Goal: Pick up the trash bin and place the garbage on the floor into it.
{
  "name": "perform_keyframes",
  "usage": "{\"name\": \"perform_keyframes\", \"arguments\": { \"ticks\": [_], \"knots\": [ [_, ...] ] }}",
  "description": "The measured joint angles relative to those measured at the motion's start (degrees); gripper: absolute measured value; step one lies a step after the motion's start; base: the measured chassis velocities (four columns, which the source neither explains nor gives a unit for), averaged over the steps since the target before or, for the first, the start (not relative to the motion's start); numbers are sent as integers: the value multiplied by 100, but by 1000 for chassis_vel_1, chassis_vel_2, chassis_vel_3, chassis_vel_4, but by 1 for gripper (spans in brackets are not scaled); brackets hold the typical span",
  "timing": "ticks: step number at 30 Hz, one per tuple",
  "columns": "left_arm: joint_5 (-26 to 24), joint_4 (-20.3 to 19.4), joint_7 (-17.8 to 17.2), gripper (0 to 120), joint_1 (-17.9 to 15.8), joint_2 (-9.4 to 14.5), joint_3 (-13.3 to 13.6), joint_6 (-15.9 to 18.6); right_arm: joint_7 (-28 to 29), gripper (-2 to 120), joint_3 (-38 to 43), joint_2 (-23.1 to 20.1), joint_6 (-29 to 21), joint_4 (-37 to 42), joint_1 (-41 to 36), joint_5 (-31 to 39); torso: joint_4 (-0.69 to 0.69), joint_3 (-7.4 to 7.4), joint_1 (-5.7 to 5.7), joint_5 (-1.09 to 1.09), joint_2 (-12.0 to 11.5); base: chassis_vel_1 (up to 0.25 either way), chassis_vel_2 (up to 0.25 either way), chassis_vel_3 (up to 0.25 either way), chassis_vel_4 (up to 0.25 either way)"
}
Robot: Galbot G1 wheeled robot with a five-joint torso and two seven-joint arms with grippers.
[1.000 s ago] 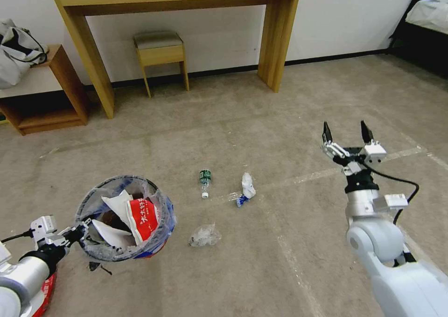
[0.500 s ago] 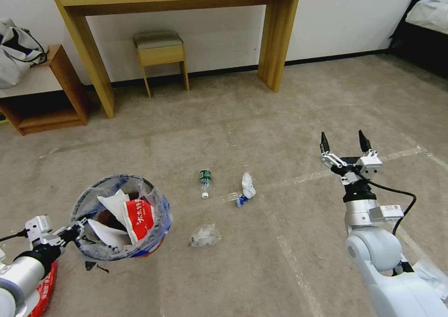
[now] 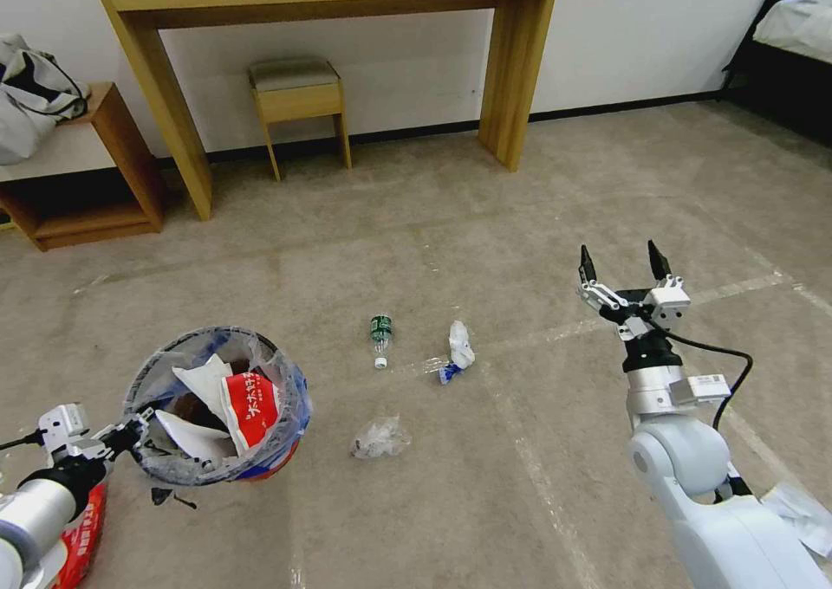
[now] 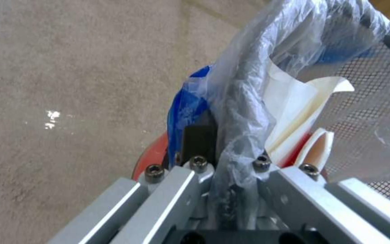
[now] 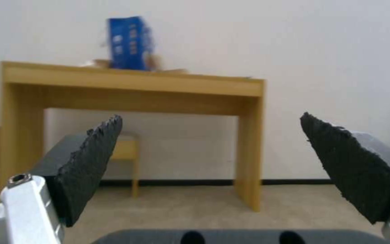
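Crinkly, glossy clear-and-blue plastic lined the trash bin (image 3: 217,407). Beside it, the floor (image 3: 485,216) was matt short-pile carpet. The right gripper (image 5: 211,162) had rough black pads (image 5: 91,166).

Right arm (image 3: 693,476): glossy white rounded shell, followed by a silver cylindrical wrist and a black collar. A small white box is mounted at the wrist, and a black cable (image 3: 732,372) is looped from it. Right gripper (image 3: 622,264): white-silver linkage is tipped with two black pointed fingers (image 5: 91,162), whose inner faces are coarsely serrated; a hex screw is set in the metal base. Left arm (image 3: 30,507): silver cylinder with black collar. Left gripper (image 4: 224,162): brushed-aluminium bars are fastened with dark socket-head screws (image 4: 198,163).
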Motion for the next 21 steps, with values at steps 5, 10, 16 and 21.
{"name": "perform_keyframes", "arguments": {
  "ticks": [5, 10, 16, 21],
  "knots": [
    [0, 25, -21, 1, 5, 18, 0, 0, 124, 100, -671, -440, -560, 244, 413, 351, 1, 0, 0, 0, 0, 0, 0, 0, 0],
    [-8, 28, -50, 1, 9, 24, 24, 0, 236, 100, -1591, -1047, -1902, 520, 1170, 799, 1, 0, 0, -1, 0, 0, 0, 0, 0],
    [-61, 126, -87, 1, -87, 108, 95, 0, 73, 100, -2611, -1764, -3056, 746, 1729, 1064, 0, 0, 0, -1, 0, 0, 0, 0, 0],
    [-62, 189, -83, 1, -88, 122, 94, 0, -696, 100, -3237, -2141, -3882, 729, 2246, 1026, 1, 0, 0, 0, 0, 0, 0, 0, 0]
  ]
}}
